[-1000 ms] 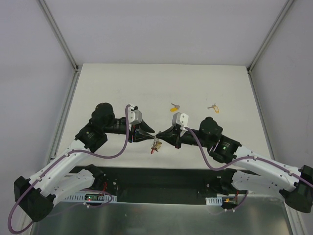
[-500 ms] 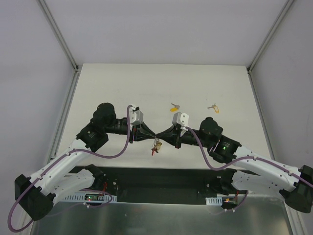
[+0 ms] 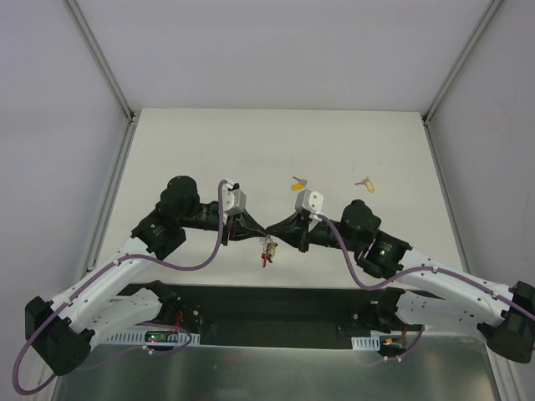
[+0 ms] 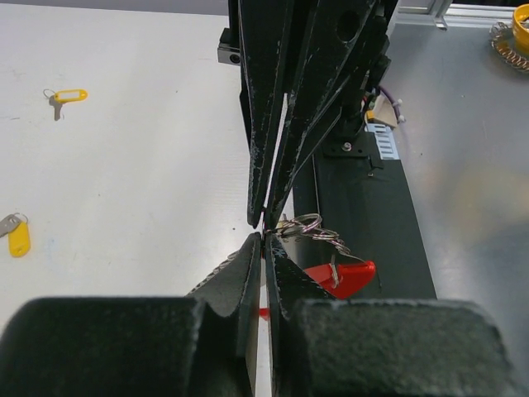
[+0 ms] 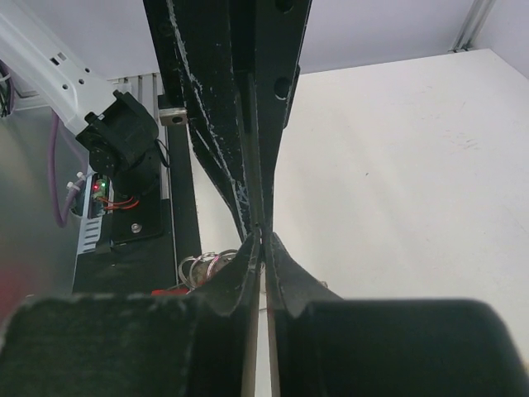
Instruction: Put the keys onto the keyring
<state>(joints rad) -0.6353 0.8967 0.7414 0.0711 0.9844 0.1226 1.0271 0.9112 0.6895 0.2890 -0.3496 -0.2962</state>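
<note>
Both grippers meet tip to tip above the table's near edge. My left gripper (image 3: 260, 231) and my right gripper (image 3: 273, 233) are each shut on the keyring (image 3: 267, 249), which hangs between and below them. In the left wrist view its metal ring (image 4: 302, 224), grey strap and red loop (image 4: 345, 276) dangle right of my left gripper (image 4: 264, 237). In the right wrist view the ring (image 5: 203, 265) shows left of my right gripper (image 5: 263, 237). Two yellow-headed keys lie loose on the table, one (image 3: 298, 180) behind the grippers and one (image 3: 365, 183) to the right; both show in the left wrist view (image 4: 68, 96) (image 4: 16, 235).
The black rail (image 3: 267, 305) and the metal bench (image 3: 276, 372) run along the near edge under the keyring. A yellow object with a coiled wire (image 4: 514, 33) sits on the bench. White walls with metal posts (image 3: 100, 63) enclose the table.
The left wrist has crept slightly right and down toward the right gripper. The keyring hangs a little lower and has swung slightly. The loose keys have not moved.
</note>
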